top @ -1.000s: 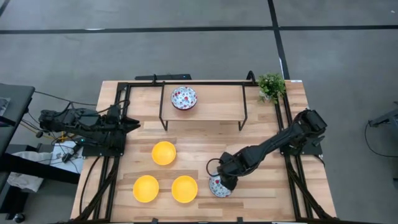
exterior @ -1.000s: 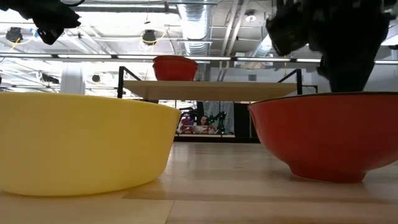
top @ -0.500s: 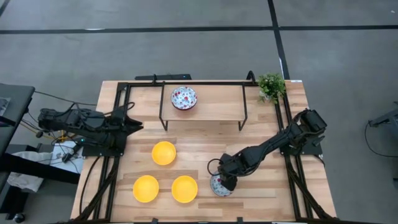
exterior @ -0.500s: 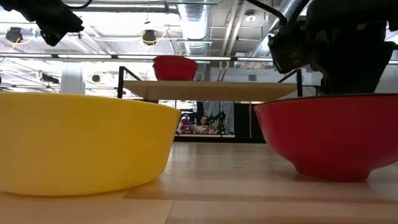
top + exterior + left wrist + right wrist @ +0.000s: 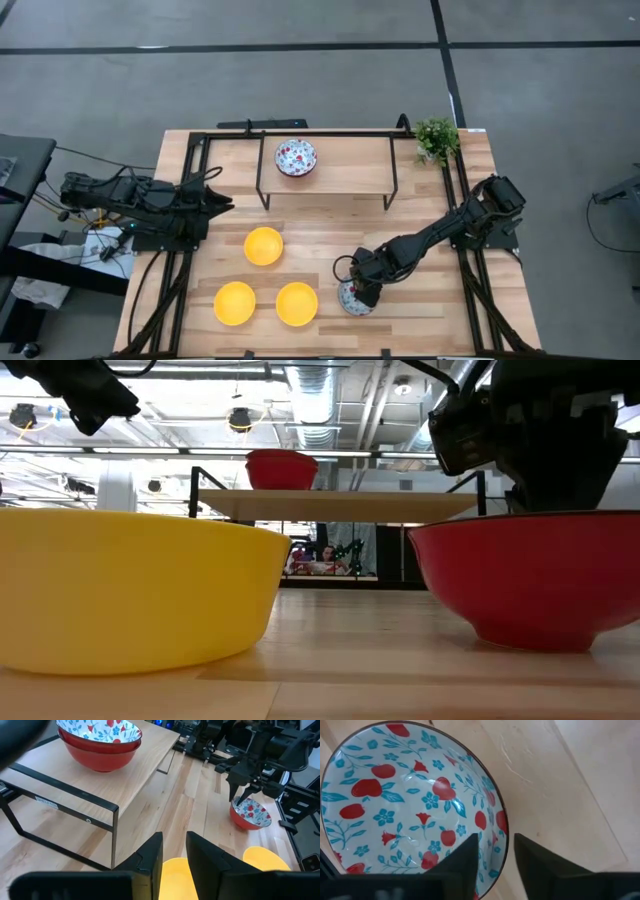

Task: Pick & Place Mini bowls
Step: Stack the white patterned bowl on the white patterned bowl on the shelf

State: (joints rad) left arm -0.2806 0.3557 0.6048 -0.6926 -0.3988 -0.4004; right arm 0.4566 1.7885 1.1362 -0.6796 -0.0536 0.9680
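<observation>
A mini bowl (image 5: 347, 301), white with a red-and-blue pattern inside and red outside, sits on its base near the table's front. My right gripper (image 5: 361, 292) points down over it, open, one finger inside the bowl (image 5: 405, 795) and one outside. Three yellow mini bowls (image 5: 263, 245), (image 5: 234, 303), (image 5: 297, 304) rest on the table to its left. Two more patterned bowls (image 5: 97, 740) sit stacked on the raised shelf (image 5: 340, 165). My left gripper (image 5: 228, 203) hangs above the table's left side, open by a narrow gap, with nothing in it. My right gripper stands astride the patterned bowl's rim (image 5: 504, 837) on the side toward the table's right, coming from above. One finger (image 5: 462, 862) is inside, the other (image 5: 540, 865) outside. I cannot tell whether either finger touches the rim. The bowl rests upright on the table.
A small green plant (image 5: 437, 137) stands at the far right corner. Black frame rails (image 5: 190, 190) run along both sides and the back of the table. In the low view the nearest yellow bowl (image 5: 130, 590) and the red bowl (image 5: 530, 580) flank a strip of bare wood (image 5: 350, 620).
My right gripper has come down a little and closed partway over the patterned bowl, and the bowl has slid slightly on the table; it has stayed upright on its base.
</observation>
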